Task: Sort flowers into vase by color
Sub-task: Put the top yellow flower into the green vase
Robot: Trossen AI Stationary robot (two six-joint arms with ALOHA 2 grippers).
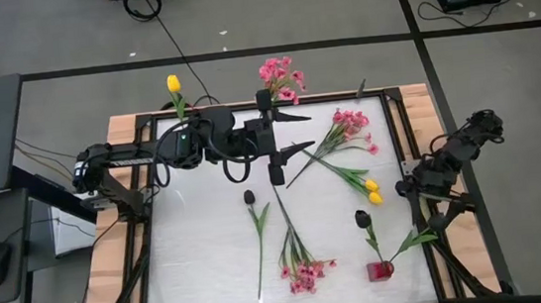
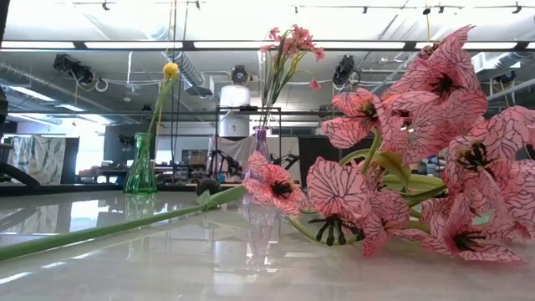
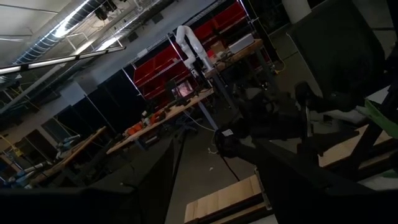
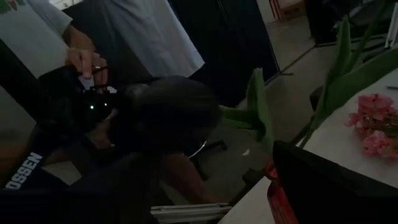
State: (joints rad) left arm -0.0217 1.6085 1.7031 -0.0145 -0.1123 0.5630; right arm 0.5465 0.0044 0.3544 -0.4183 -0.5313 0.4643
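The high view is bright and even, and the white table (image 1: 208, 227) shows only soft, faint shadows under the flowers. In the low view, long ceiling lights (image 2: 201, 44) shine very bright, almost white, and the shiny table top (image 2: 209, 259) mirrors them with pale glare. The pink blossoms (image 2: 435, 167) close to that camera look huge and a little soft, while the green vase (image 2: 141, 167) at the far edge looks sharper. Both wrist views are dim and grainy. In the left wrist view, light comes from strip lamps (image 3: 87, 18) overhead, and the near dark parts are blurry. The right wrist view is murky, and a person's hand (image 4: 84, 62) looks smeared.
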